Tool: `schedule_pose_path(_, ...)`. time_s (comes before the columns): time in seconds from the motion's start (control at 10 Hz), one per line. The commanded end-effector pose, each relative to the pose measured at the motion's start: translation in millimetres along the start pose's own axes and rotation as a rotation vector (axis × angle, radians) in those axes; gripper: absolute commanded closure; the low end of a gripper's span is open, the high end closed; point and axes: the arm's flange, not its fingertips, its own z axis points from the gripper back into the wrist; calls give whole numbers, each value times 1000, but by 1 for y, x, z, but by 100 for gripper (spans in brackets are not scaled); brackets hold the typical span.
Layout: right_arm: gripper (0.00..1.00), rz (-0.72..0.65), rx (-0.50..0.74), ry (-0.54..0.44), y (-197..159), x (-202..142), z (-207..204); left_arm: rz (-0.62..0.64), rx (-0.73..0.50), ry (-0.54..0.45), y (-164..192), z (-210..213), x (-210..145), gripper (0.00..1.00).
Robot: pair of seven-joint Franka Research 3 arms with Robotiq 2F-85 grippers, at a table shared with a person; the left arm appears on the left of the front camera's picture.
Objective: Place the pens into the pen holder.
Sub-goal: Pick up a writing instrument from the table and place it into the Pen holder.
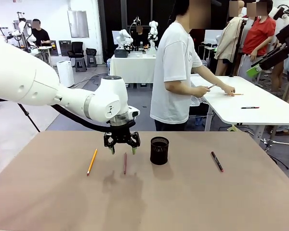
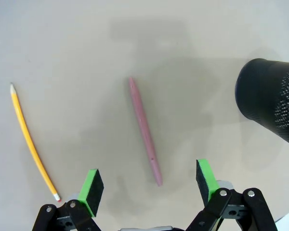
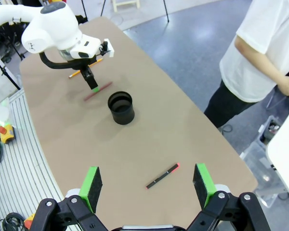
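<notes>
Brown bench (image 1: 207, 202) | left fingers (image 2: 92, 185) apart, above red pen (image 2: 144, 131), centre frame | right fingers (image 3: 92, 182) apart | pen probably light, stiff, slick, may roll: pinch mid-shaft

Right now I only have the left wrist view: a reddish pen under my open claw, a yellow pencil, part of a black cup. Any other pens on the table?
Observer: One more: a black pen with a red tip lies to the robot's right of the pen holder.
Operator: Anything in the holder yet?
Observer: In the right wrist view it looks empty.
Operator: And the right claw?
Observer: The right claw hangs open, high up and off to the right of that black pen.
</notes>
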Motion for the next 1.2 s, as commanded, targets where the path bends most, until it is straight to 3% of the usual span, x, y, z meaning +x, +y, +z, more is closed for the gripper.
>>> schedule_pose_path(0.0, 0, 4, 6, -14, 0, 1, 1, -9, -2, -9, 1, 7, 1, 0)
schedule_pose_path(0.4, 0, 4, 6, -14, 0, 1, 1, -9, -2, -9, 1, 7, 1, 0)
schedule_pose_path(1.1, 0, 4, 6, -14, 0, 1, 1, 90, 6, -4, 10, -34, 21, 0)
